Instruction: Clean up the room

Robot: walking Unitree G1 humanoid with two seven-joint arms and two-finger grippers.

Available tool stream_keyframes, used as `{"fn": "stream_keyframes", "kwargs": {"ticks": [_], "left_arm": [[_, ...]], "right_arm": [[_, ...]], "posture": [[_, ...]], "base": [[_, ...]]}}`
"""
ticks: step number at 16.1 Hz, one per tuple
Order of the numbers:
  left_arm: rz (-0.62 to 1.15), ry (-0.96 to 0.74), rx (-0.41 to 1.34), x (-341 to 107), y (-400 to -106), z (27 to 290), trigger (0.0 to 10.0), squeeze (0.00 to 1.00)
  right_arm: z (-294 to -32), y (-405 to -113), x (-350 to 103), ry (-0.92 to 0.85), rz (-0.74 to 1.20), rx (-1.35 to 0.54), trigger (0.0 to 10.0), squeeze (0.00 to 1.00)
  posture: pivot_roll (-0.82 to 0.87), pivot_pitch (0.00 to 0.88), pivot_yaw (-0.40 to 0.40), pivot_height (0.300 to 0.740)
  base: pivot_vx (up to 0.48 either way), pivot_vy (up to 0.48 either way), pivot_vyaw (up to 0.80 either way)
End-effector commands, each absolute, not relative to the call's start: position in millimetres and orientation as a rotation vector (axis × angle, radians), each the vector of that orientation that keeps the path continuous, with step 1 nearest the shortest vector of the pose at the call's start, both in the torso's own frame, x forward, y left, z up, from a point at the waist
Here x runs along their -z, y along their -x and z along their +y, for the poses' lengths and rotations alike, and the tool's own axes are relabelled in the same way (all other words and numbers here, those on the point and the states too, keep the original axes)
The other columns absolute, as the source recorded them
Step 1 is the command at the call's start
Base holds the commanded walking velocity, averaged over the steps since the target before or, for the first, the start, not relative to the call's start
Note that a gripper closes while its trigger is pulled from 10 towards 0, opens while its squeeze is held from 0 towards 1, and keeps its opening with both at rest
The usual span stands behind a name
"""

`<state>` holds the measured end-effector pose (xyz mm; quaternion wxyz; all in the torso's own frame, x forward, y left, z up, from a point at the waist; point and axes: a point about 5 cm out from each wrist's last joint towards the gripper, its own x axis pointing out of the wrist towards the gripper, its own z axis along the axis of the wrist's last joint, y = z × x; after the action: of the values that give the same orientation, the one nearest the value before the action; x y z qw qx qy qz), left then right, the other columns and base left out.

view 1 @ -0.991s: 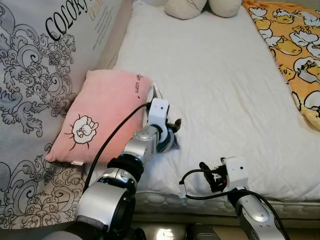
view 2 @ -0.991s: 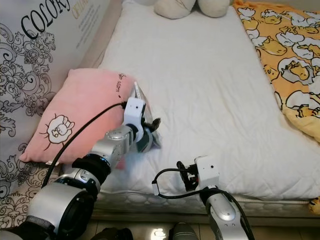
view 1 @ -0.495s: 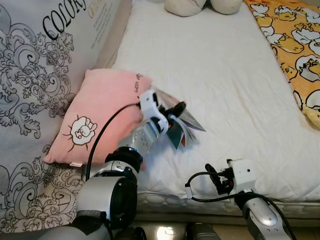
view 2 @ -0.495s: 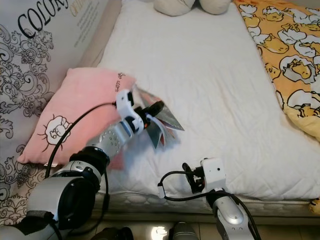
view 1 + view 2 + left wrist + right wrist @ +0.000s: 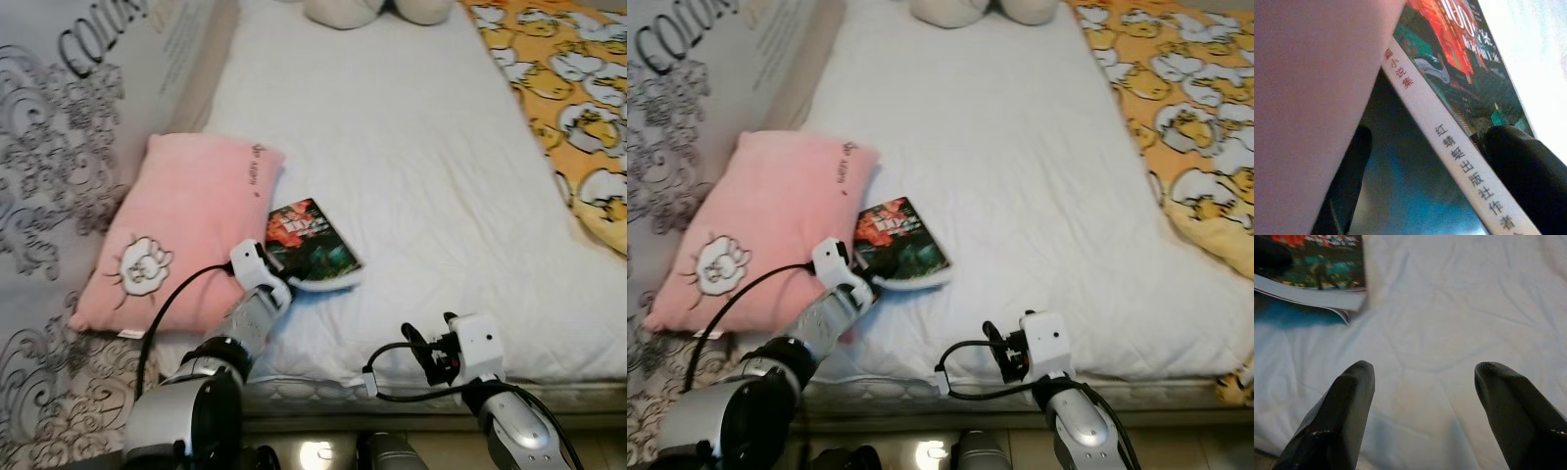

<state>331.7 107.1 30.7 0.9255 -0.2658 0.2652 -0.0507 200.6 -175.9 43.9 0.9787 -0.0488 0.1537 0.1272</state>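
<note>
A book (image 5: 312, 246) with a red and teal cover is lying with its spine edge at the open left gripper (image 5: 277, 264), just left of centre frame, against the pink pillow (image 5: 186, 230) on the white bed (image 5: 411, 166). The right gripper (image 5: 1422, 416) is being held wide open, empty, lower right.

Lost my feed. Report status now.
Left gripper open at book's spine edge, beside pink pillow. Right gripper open, low over white mattress. Nothing in the way.

Book (image 5: 309, 246) laid on bed (image 5: 411, 147), just right of pillow (image 5: 181, 230); blanket (image 5: 568, 88) spread at far right.
</note>
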Motion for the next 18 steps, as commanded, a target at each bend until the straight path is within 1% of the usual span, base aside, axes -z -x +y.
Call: {"fn": "stream_keyframes", "kwargs": {"ticks": [1, 2, 3, 4, 6, 7, 9, 10, 11, 12, 13, 14, 15, 16, 17, 18], "left_arm": [[0.663, 0.403, 0.046, -6, -313, 119, 0.0, 0.0], [0.532, 0.073, 0.217, -27, -329, 112, 0.0, 0.0], [0.502, -0.008, 0.264, -32, -332, 107, 0.0, 0.0], [0.424, -0.126, 0.355, -45, -339, 96, 0.0, 0.0], [0.371, -0.209, 0.435, -53, -343, 87, 0.0, 0.0], [0.386, -0.217, 0.445, -51, -341, 85, 0.0, 0.0], [0.446, -0.208, 0.408, -41, -336, 90, 0.0, 0.0], [0.489, -0.164, 0.405, -33, -331, 92, 0.0, 0.0], [0.494, -0.142, 0.411, -32, -329, 90, 0.0, 0.0], [0.489, -0.183, 0.414, -32, -329, 90, 0.0, 0.0], [0.46, -0.396, 0.42, -31, -330, 94, 0.0, 0.0], [0.43, -0.624, 0.361, -31, -331, 107, 0.0, 0.0], [0.424, -0.678, 0.34, -30, -332, 112, 0.0, 0.0], [0.399, -0.789, 0.323, -31, -332, 119, 0.0, 0.0], [0.368, -0.869, 0.321, -32, -333, 122, 0.0, 0.0], [0.343, -0.915, 0.334, -33, -333, 122, 0.0, 0.0]], "right_arm": [[-178, -199, -46, 0.105, 0.312, -0.252, 10.0, 0.0], [-178, -198, -45, 0.105, 0.318, -0.253, 10.0, 0.0], [-177, -198, -45, 0.105, 0.318, -0.255, 10.0, 0.0], [-175, -199, -45, 0.109, 0.317, -0.265, 10.0, 0.0], [-174, -202, -45, 0.11, 0.313, -0.27, 10.0, 0.0], [-174, -203, -46, 0.11, 0.312, -0.27, 10.0, 0.0], [-173, -204, -45, 0.112, 0.313, -0.273, 10.0, 0.0], [-173, -203, -44, 0.113, 0.316, -0.275, 10.0, 0.0], [-173, -202, -44, 0.114, 0.319, -0.276, 10.0, 0.0], [-174, -202, -44, 0.115, 0.321, -0.276, 10.0, 0.0], [-174, -201, -43, 0.118, 0.324, -0.277, 10.0, 0.0], [-175, -202, -43, 0.121, 0.325, -0.279, 10.0, 0.0], [-175, -203, -43, 0.122, 0.324, -0.279, 10.0, 0.0], [-175, -204, -43, 0.123, 0.324, -0.279, 10.0, 0.0], [-175, -204, -43, 0.124, 0.323, -0.28, 10.0, 0.0], [-175, -204, -43, 0.124, 0.325, -0.279, 10.0, 0.0]], "posture": [[-0.34, 0.136, 0.029, 0.74], [-0.33, 0.135, 0.025, 0.74], [-0.33, 0.135, 0.025, 0.74], [-0.32, 0.132, 0.024, 0.74], [-0.32, 0.132, 0.024, 0.74], [-0.32, 0.123, 0.025, 0.74], [-0.32, 0.122, 0.026, 0.74], [-0.33, 0.117, 0.025, 0.74], [-0.33, 0.115, 0.025, 0.74], [-0.33, 0.114, 0.024, 0.74], [-0.33, 0.109, 0.022, 0.74], [-0.33, 0.107, 0.02, 0.74], [-0.33, 0.106, 0.02, 0.74], [-0.33, 0.109, 0.019, 0.74], [-0.33, 0.109, 0.019, 0.74], [-0.32, 0.115, 0.02, 0.74]], "base": [[0.0, 0.0, 0.0], [0.0, 0.0, 0.0], [0.0, 0.0, 0.0], [0.0, 0.0, 0.0], [0.0, 0.0, 0.0], [0.0, 0.0, 0.0], [0.0, 0.0, 0.0], [0.0, 0.0, 0.0], [0.0, 0.0, 0.0], [0.0, 0.0, 0.0], [0.0, 0.0, 0.0], [0.0, 0.0, 0.0], [0.0, 0.0, 0.0], [0.0, 0.0, 0.0], [0.0, 0.0, 0.0], [0.0, 0.0, 0.0]]}}
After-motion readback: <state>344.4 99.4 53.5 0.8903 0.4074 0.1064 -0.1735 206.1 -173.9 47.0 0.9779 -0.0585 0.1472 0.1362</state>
